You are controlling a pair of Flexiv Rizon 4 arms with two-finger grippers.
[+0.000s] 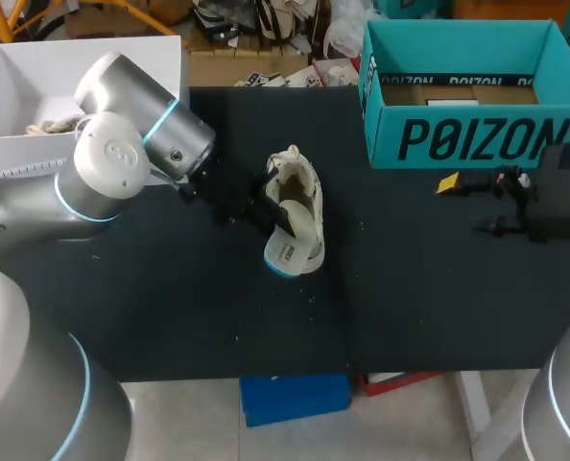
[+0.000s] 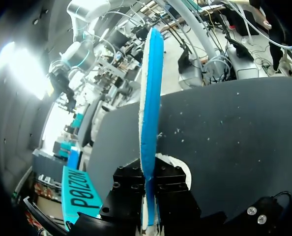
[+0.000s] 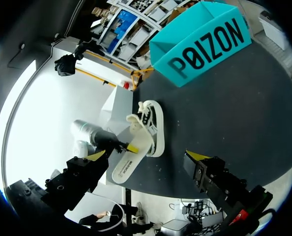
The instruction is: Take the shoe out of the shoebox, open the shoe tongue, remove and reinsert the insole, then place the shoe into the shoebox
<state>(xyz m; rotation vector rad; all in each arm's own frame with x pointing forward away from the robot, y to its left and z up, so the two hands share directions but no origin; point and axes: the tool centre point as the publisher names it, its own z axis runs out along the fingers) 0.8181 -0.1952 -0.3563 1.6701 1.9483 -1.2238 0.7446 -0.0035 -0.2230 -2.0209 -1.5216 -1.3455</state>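
Observation:
A cream low-top shoe point(image 1: 300, 185) lies on the black table point(image 1: 170, 307), left of the teal shoebox point(image 1: 458, 134). My left gripper point(image 1: 269, 216) is shut on the white insole point(image 1: 293, 248) with a blue underside, holding it tilted at the shoe's opening. In the left wrist view the insole point(image 2: 151, 93) stands edge-on between the clamped fingers of the left gripper point(image 2: 150, 199). My right gripper point(image 1: 467, 205) hangs open in front of the shoebox, holding nothing. Far ahead of the right gripper point(image 3: 147, 156) are the shoe point(image 3: 157, 125), the insole point(image 3: 131, 160) and the shoebox point(image 3: 205, 42).
An open white box point(image 1: 160, 58) stands at the table's back left corner, behind my left arm. The shoebox is open at the top with brown card on its floor.

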